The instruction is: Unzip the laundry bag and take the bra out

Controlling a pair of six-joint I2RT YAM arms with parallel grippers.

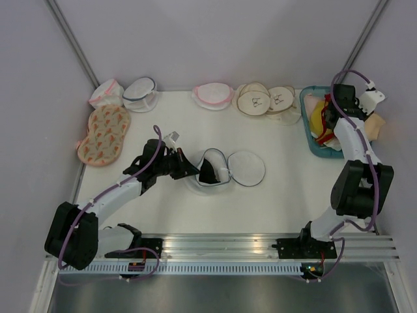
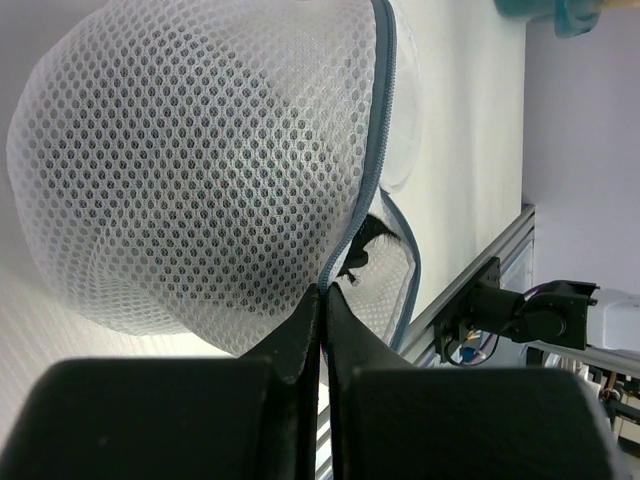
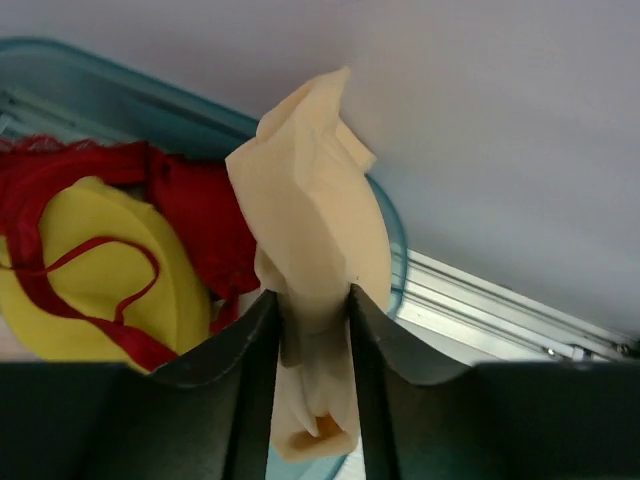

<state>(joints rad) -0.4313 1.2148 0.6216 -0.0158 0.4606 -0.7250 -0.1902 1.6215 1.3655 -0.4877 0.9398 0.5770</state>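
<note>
The round white mesh laundry bag point(image 1: 218, 171) lies at the table's middle, unzipped, with its round lid point(image 1: 247, 168) flopped open to the right and something dark inside. My left gripper point(image 1: 193, 167) is shut on the bag's blue-grey zipper trim; the left wrist view shows the fingertips point(image 2: 322, 292) pinching that edge of the bag point(image 2: 200, 160). My right gripper point(image 3: 310, 295) is shut on the peach bra point(image 3: 315, 210) and holds it above the teal bin point(image 3: 120, 80). In the top view the bra point(image 1: 376, 124) shows at the bin's right side.
The teal bin point(image 1: 306, 124) holds red and yellow garments point(image 3: 100, 270). Along the back edge sit a pink-trimmed bag point(image 1: 104, 92), a flatter dark-trimmed mesh bag point(image 1: 142, 91), another pink-trimmed bag point(image 1: 212, 95) and beige round bags point(image 1: 257, 99). A patterned bag point(image 1: 104, 134) lies left.
</note>
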